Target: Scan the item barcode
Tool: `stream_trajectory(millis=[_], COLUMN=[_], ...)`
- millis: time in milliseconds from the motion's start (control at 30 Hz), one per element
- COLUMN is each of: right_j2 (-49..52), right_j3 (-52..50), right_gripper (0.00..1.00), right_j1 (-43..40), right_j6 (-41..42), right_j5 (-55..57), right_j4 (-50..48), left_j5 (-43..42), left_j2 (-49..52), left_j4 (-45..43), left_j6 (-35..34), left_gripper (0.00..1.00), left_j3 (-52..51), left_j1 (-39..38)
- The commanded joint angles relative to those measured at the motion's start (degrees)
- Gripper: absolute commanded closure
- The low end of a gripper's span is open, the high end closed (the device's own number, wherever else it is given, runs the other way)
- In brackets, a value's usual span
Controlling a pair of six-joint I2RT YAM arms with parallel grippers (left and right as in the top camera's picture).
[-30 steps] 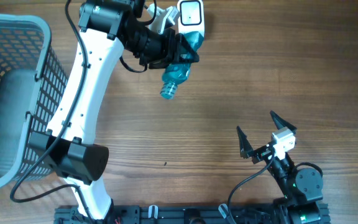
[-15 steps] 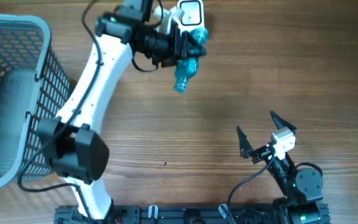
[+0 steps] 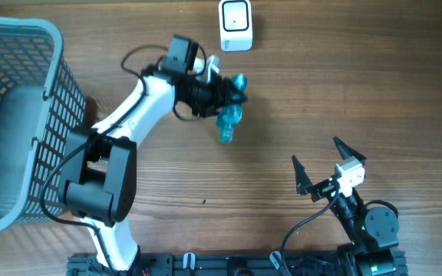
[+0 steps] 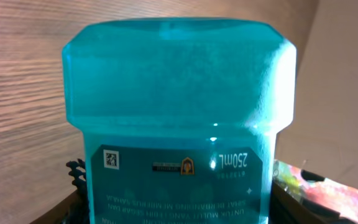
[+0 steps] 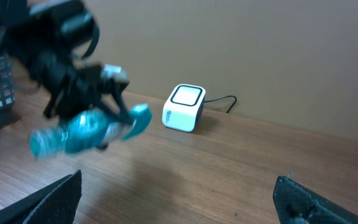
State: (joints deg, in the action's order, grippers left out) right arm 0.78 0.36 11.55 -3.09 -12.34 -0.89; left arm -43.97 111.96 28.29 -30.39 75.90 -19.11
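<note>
Above the worktop (image 3: pixel 374 69), mid-left, L hand (image 3: pixel 219 96) is clamped round the middle of the blue-teal bottle (image 3: pixel 229 121). It holds the bottle off the surface w/ cap aimed toward the robot's side and base toward the scanner (image 3: pixel 235 14). Bottle's near the scanner but apart from it, not over its window. L wrist view: bottle base fills the frame, label (image 4: pixel 179 193) w/ a small square code facing the camera; no striped barcode visible there. R hand (image 3: pixel 315 150) is raised at front-right, jaws spread wide, nothing in it.

Progress, as a judgement: pick-up done, item's airborne; can't tell from this whether a scan has registered. Prob. left: turn the coded face to the scanner window, hold it close, then put it down somewhere, maybe the grey basket (image 3: pixel 66 92) at far left.

Surface: brown wood-grain, matte. Room: plain beige wall (image 5: pixel 260 37) right behind the worktop; scanner's cable (image 5: pixel 225 99) runs back toward it.
</note>
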Motion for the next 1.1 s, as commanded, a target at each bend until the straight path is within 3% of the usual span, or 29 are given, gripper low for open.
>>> stream_trajectory(millis=[0, 167, 367, 733, 867, 1067], right_j2=[-0.57, -0.57, -0.57, -0.57, -0.57, -0.57], right_j3=[-0.07, -0.07, -0.07, -0.07, -0.07, -0.07], right_gripper=[0.0, 0.0, 0.0, 0.0, 0.0, 0.0], right_j1=[-0.17, -0.17, -0.17, -0.17, -0.17, -0.17], right_j6=[0.09, 0.13, 0.09, 0.11, 0.13, 0.13], right_j5=[0.57, 0.57, 0.57, 0.57, 0.57, 0.57], right_j4=[-0.13, -0.13, -0.13, -0.13, -0.13, -0.13], left_j5=[-1.62, -1.55, -1.31, -5.31, -7.17, -6.05], left_j2=[-7.3, -11.89, -12.2, -11.89, -11.89, -11.87], left_j4=[-11.15, -25.66, -36.0, -72.89, -77.4, -73.29], left_j6=[-6.99, -10.6, -11.1, -26.25, -28.65, -28.57], left_gripper=[0.96, 0.96, 0.96, 0.96, 0.96, 0.96], left_j3=[-12.31, -22.8, -27.89, -44.7, -46.73, -46.75], left_j1=[1.01, 2.05, 2.1, 6.93, 8.07, 8.07])
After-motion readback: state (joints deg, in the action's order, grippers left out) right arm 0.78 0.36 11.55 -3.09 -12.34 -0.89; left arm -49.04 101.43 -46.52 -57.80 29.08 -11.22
